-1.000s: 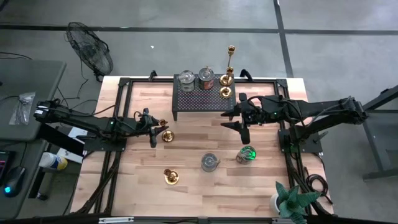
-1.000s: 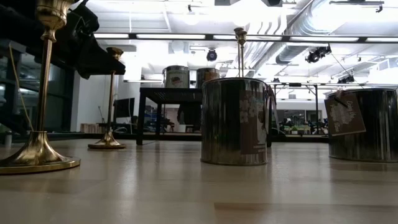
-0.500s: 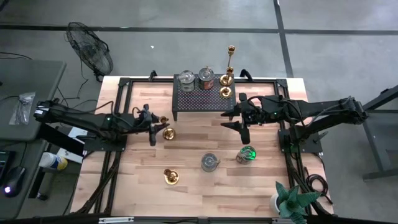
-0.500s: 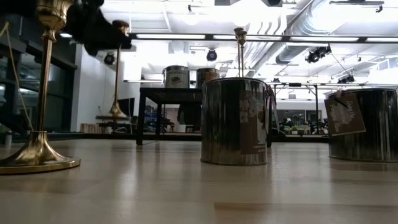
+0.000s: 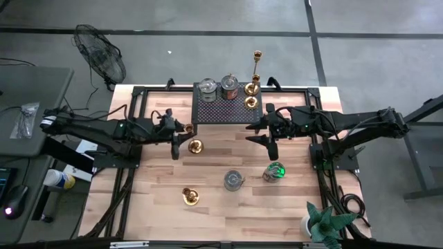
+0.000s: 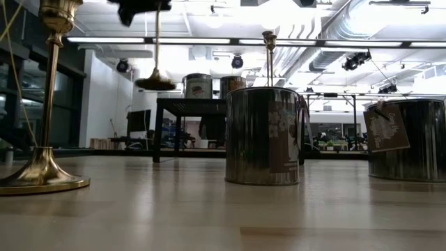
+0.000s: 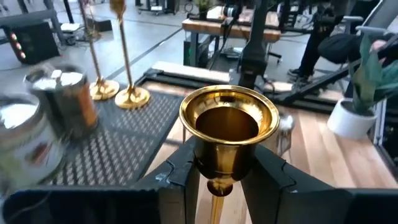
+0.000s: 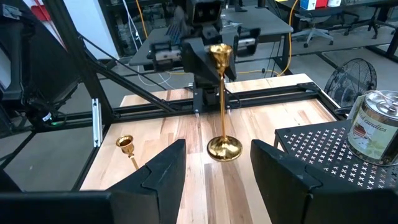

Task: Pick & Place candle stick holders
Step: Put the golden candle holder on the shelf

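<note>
Left gripper (image 7: 219, 171) clamped the brass candlestick (image 5: 195, 145) just under its cup, upright, clear of the surface (image 5: 228, 207) near the black stand (image 5: 221, 111) | right gripper (image 5: 265, 131) open, we judged it waiting beside the stand.

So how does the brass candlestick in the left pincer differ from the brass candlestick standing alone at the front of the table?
The candlestick in the left pincer, the held brass candlestick, hangs lifted above the table, near the black perforated stand; the front brass candlestick rests on the wood. The held one is clamped just under its cup; nothing touches the front one. Both are shiny brass, upright, with round bases. The right pincer waits beside the stand.
</note>
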`<action>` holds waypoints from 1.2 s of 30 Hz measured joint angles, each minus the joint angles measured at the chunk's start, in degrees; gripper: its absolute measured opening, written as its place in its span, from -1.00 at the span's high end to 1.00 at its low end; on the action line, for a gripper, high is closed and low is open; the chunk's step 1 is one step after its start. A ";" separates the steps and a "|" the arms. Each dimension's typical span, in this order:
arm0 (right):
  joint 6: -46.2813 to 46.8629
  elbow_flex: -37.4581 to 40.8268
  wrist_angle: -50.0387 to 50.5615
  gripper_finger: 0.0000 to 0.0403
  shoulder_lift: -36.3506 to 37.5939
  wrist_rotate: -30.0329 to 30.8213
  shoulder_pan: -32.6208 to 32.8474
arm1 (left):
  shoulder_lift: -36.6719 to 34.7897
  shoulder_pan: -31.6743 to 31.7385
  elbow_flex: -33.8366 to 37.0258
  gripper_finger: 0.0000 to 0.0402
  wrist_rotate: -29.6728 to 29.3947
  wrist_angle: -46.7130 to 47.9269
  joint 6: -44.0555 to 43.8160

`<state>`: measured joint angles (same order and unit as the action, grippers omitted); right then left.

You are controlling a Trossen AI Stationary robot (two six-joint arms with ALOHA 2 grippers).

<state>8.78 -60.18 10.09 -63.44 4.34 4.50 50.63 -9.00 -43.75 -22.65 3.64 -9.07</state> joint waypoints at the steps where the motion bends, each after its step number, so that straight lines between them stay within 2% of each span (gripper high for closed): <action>1: 0.00 0.00 0.00 0.14 0.00 0.00 0.00 | 1.12 0.01 -1.36 0.54 0.30 -0.03 0.73; 8: 0.00 0.00 0.00 0.14 0.00 0.00 0.01 | 8.26 0.51 -9.98 0.54 0.84 -0.02 8.47; 16: 0.00 0.00 0.00 0.14 0.00 0.00 0.01 | 15.47 7.56 -18.36 0.54 3.01 -0.01 8.81; 27: 0.00 0.01 0.00 0.14 0.00 0.00 0.01 | 27.50 18.34 -30.38 0.54 11.48 -0.47 8.83; 36: 0.00 0.00 0.02 0.14 0.00 0.00 -0.01 | 36.53 23.15 -37.83 0.54 13.25 -1.09 8.83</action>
<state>8.78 -60.18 10.11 -63.44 4.34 4.49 87.17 14.15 -81.57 -9.40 2.54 -0.24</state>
